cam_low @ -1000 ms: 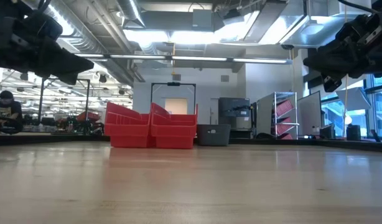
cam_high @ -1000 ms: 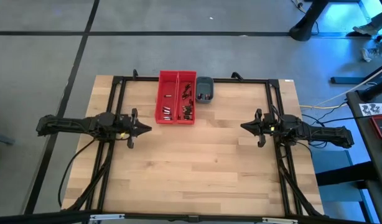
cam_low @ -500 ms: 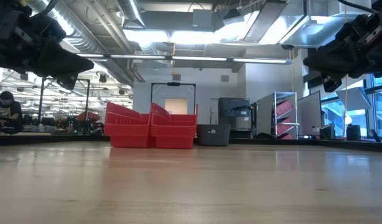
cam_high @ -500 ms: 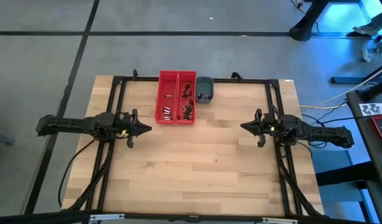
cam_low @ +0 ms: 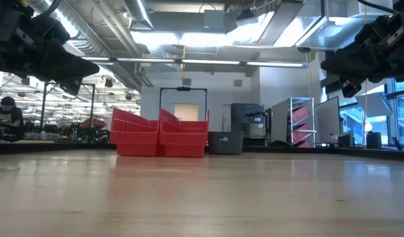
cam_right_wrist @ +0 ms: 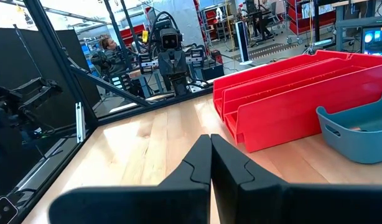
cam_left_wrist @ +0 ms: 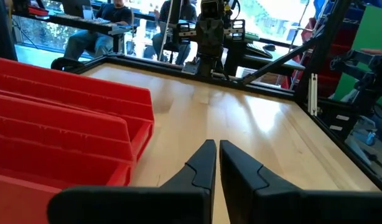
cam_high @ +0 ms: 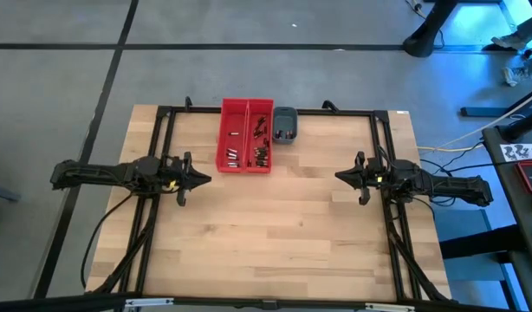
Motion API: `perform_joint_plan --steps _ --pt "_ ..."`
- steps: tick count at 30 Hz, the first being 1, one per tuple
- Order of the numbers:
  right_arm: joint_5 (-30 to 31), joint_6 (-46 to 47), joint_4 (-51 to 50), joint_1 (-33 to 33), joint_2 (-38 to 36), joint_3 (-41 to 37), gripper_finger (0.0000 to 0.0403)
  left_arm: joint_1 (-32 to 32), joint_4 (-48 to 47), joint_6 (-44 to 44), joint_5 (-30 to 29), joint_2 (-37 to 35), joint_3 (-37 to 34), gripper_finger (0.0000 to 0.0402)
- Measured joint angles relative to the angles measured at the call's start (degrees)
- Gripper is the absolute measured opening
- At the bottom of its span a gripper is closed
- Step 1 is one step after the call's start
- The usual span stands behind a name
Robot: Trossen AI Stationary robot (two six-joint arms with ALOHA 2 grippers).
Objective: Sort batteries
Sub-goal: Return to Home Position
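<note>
Though batteries [cam_high: 261, 157] dot both red trays [cam_high: 248, 121], their kinds are indistinguishable.

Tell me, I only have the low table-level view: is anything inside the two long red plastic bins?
Observer: Yes, the high view shows tiny metallic cylindrical batteries lying in both long red plastic bins.
Operator: And the small blue-grey rounded tray?
Observer: From above, a few small dark items lie inside it, too small to identify.
Operator: Are the claws shut?
Observer: Each wrist view shows its own claw shut and empty: the left claw, the right claw.
</note>
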Motion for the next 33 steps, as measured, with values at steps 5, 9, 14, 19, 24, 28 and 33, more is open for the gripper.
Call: perform_joint_plan --steps 5,9,14,19,24,28,33 --pt "0.0 0.0 0.0 0.6 -2.1 0.0 0.0003 0.0 0.0 0.0 0.0 0.0 0.0 0.0008" --pt "0.6 0.0 1.3 1.3 -2.0 0.0 0.0003 0.0 0.0 0.0 0.0 0.1 0.0 0.001" --pt "0.3 0.0 0.9 1.2 -2.0 0.0 0.0003 0.0 0.0 0.0 0.0 0.1 0.0 0.0014" --pt "0.0 0.0 0.1 1.2 -2.0 0.0 0.0003 0.0 0.0 0.0 0.0 0.1 0.0 0.0015" --pt "-0.1 0.0 -0.1 1.2 -2.0 0.0 0.0003 0.0 0.0 0.0 0.0 0.1 0.0 0.0015" --pt "-0.1 0.0 -0.1 1.2 -2.0 0.0 0.0003 0.0 0.0 0.0 0.0 0.1 0.0 0.0015" --pt "-0.1 0.0 -0.1 1.2 -2.0 0.0 0.0003 0.0 0.0 0.0 0.0 0.1 0.0 0.0015"
